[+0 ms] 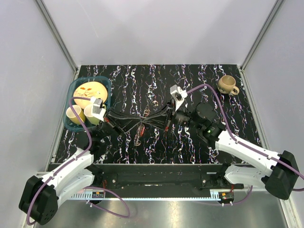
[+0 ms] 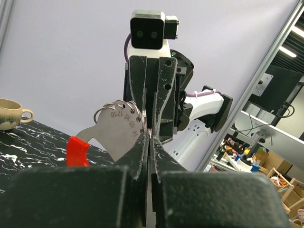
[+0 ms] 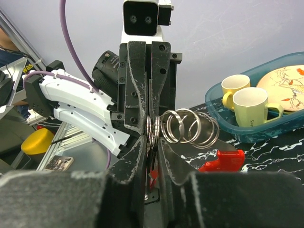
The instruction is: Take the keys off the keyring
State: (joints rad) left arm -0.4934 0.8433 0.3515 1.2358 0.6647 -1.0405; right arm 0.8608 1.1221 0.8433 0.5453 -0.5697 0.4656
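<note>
overhead; wrist views (close-up) face-to-face

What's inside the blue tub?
A yellow plate with orange marks and two pale yellow mugs sit in the blue tub. From above, the left arm's white camera block covers part of one mug, and the tub's floor under the plate is hidden.

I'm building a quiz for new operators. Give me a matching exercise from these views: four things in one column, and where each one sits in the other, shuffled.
Things:
1. brown mug
2. yellow cups
3. keyring
4. keys

Places:
a. pinched in the left end effector
b. inside the blue tub
c. standing alone at the far right
d. pinched in the right end effector

Pairs: 1-c, 2-b, 3-d, 4-a
</note>
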